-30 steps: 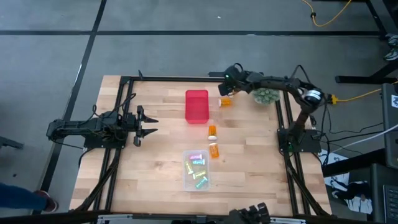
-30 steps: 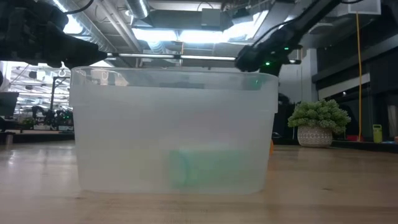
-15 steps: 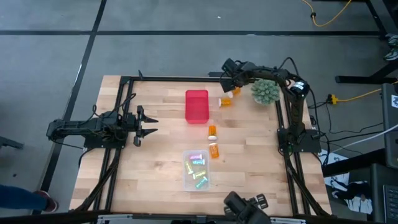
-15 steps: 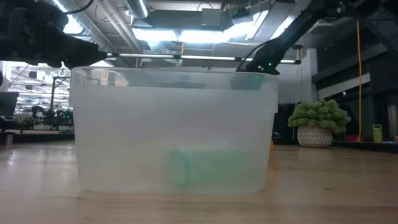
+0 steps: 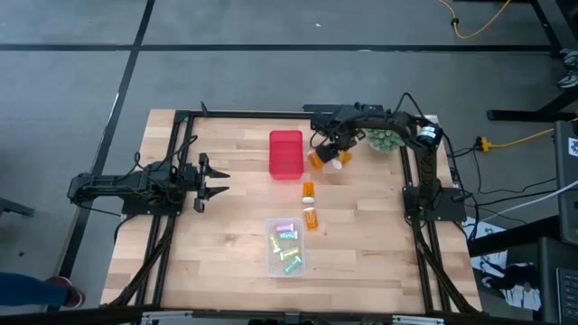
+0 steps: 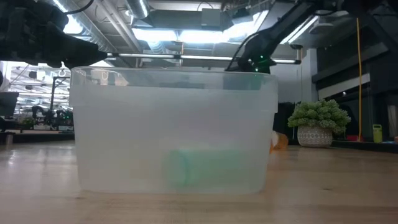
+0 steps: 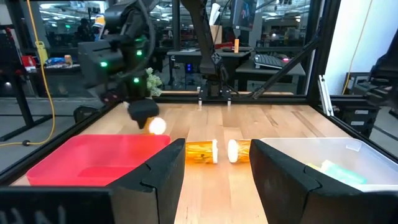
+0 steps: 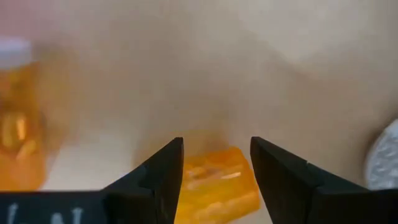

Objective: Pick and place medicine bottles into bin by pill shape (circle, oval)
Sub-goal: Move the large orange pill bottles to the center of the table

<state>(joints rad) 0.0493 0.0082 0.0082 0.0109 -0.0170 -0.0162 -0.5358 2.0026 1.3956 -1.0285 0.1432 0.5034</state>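
Observation:
My right gripper [image 5: 327, 155] stands at the far middle of the table, just right of the red bin [image 5: 285, 171], part open over an orange medicine bottle [image 5: 318, 160] with a white cap [image 7: 157, 126]. Two more orange bottles [image 5: 308, 190] [image 5: 312, 218] lie on their sides on the table between the red bin and the clear bin [image 5: 271, 262]. The clear bin holds several small pastel bottles [image 5: 287, 242]. My left gripper [image 5: 219, 181] waits open and empty at the table's left. My right gripper has the bottle's orange body [image 8: 214, 180] between its two part-open fingers, which lie across the bottle. The fingers come from above, slanting down from the far right. The white cap end sticks out to one side. In the low view the bottle [image 6: 278, 140] shows tilted, on the table.
A green spiky ball plant [image 5: 384, 137] in a white pot stands at the far right, close behind my right arm. In the low view the clear bin [image 6: 81, 124] fills the foreground, with a green bottle [image 6: 208, 167] lying inside. Bare wood lies on the near left and near right.
My right gripper has come from the table's far edge down and toward the near edge onto the orange bottle. The bottle has shifted a little toward the near edge and now shows tilted in the low view.

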